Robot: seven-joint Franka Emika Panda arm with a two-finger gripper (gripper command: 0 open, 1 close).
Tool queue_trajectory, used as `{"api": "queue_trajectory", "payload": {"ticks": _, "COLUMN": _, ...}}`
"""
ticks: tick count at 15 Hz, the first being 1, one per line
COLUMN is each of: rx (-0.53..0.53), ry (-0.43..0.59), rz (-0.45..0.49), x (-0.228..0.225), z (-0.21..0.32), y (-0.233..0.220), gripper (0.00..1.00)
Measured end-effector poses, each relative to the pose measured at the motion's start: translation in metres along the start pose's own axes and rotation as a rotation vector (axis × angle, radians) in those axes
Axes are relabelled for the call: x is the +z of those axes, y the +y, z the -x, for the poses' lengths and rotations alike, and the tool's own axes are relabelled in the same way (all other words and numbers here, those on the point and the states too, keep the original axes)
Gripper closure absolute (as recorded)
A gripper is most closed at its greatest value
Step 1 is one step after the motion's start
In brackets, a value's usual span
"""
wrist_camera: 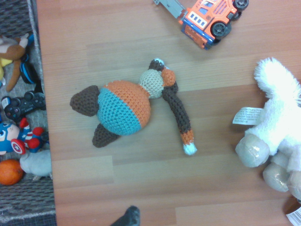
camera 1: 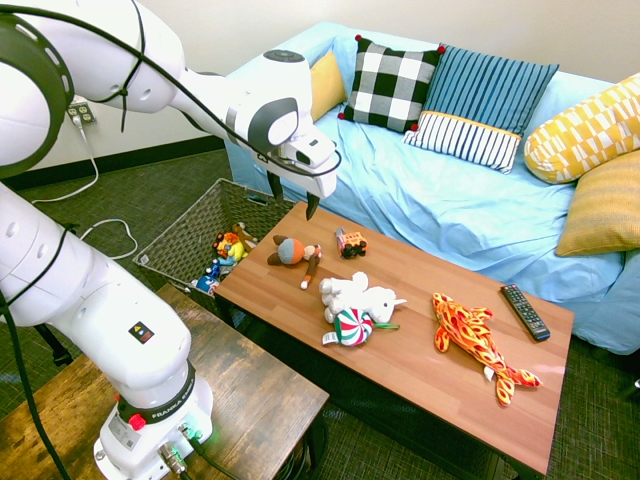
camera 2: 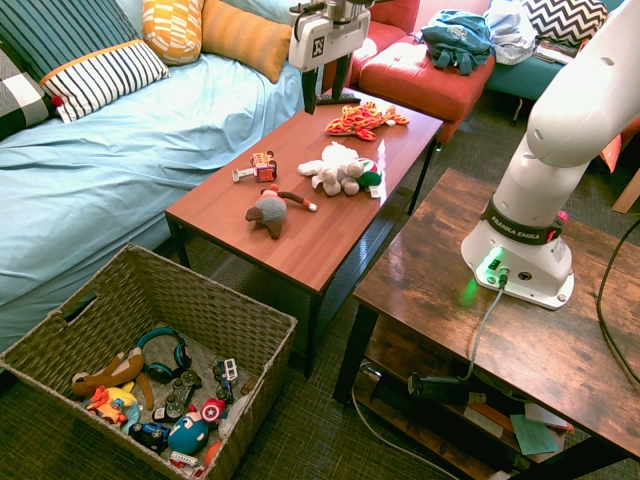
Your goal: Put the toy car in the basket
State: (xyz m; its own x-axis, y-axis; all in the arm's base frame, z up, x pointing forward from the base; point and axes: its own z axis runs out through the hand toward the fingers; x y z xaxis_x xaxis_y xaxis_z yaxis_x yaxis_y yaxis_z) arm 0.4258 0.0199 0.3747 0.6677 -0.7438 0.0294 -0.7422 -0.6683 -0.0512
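one gripper (camera 1: 292,198), mine to steer, hangs above the coffee table (camera 1: 440,370) with its two fingers spread and nothing between them. the toy car (camera 1: 351,243), orange with dark wheels, lies on the tabletop near the edge that faces the blue-covered sofa (camera 1: 400,190). just beside it is the crocheted doll (wrist_camera: 124,107), its round head orange and blue, its limbs brown. the white unicorn plush (camera 1: 357,296) lies further along, touching a red, white and green swirled piece (camera 1: 353,327); beyond are a flame-patterned plush (camera 1: 478,342) and a black remote (camera 1: 525,312). the basket (camera 2: 270,345) stands on the floor by the table's end, holding headphones (camera 2: 165,353), a game controller (camera 2: 178,393) and small toys.
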Motion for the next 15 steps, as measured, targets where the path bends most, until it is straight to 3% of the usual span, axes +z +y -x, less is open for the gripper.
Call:
{"api": "queue_trajectory", "payload": {"ticks": 3, "rx": 0.021, "ry": -0.025, "rz": -0.018, "x": 0.000, "z": -0.011, "y": 0.002, "gripper": 0.00}}
{"api": "queue_trajectory", "payload": {"ticks": 7, "rx": 0.142, "ry": -0.116, "rz": -0.136, "x": 0.008, "z": -0.083, "y": 0.009, "gripper": 0.00}}
{"api": "queue_trajectory", "payload": {"ticks": 9, "rx": 0.196, "ry": -0.140, "rz": -0.168, "x": 0.042, "z": -0.113, "y": -0.006, "gripper": 0.00}}
{"api": "queue_trajectory", "payload": {"ticks": 15, "rx": 0.276, "ry": -0.083, "rz": -0.093, "x": 0.170, "z": -0.137, "y": -0.078, "gripper": 0.00}}
